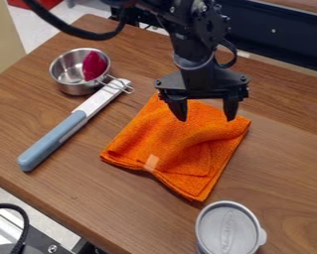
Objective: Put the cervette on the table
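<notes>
Cervette (187, 144) lies on the table (286, 163) beneath the parted jaws

We look down on a brown wood-grain table (286, 161), with pale floor (39, 29) past its upper-left edge. Beyond, we see a beige panel (3, 44) at left, something red (35, 4) in the corner, and a dark panel (274, 32) behind the table's far side.

Two containers (230, 229), one cloth (187, 144), utensil (53, 140), object (94, 66)

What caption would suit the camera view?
Open jaws over an orange cloth, with a blue-handled tool and metal cup nearby.
</notes>
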You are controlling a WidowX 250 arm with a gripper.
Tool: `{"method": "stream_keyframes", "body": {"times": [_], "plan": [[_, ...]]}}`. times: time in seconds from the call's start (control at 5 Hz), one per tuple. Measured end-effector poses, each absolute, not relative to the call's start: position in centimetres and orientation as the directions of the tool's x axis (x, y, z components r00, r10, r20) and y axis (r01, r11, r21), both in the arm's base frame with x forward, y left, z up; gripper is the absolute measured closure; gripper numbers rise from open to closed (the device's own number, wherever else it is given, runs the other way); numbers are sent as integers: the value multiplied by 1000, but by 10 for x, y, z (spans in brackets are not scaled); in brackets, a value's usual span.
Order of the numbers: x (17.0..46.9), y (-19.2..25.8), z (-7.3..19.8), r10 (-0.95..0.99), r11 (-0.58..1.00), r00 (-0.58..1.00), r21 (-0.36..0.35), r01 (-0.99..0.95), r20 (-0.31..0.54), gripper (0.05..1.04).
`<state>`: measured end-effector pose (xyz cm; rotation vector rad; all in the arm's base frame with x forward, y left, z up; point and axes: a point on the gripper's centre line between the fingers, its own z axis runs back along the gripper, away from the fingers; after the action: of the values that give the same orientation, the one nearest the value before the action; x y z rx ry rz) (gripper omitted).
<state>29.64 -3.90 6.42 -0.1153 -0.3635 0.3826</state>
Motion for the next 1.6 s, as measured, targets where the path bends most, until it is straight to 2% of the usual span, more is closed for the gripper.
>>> {"method": "stream_keyframes", "body": {"times": [0.2,0.4,0.8,1.0,1.4,1.6], "plan": [[290,-39,56,385,922,874,-165,-350,295,84],[270,-43,50,361,931,903,-146,-334,233,84],[253,-47,56,355,933,912,-135,-332,204,84],[253,-52,58,371,927,909,-139,-349,192,131],[248,-57,51,407,911,900,-146,-386,158,695],[242,-55,46,402,913,904,-134,-385,145,916]]}}
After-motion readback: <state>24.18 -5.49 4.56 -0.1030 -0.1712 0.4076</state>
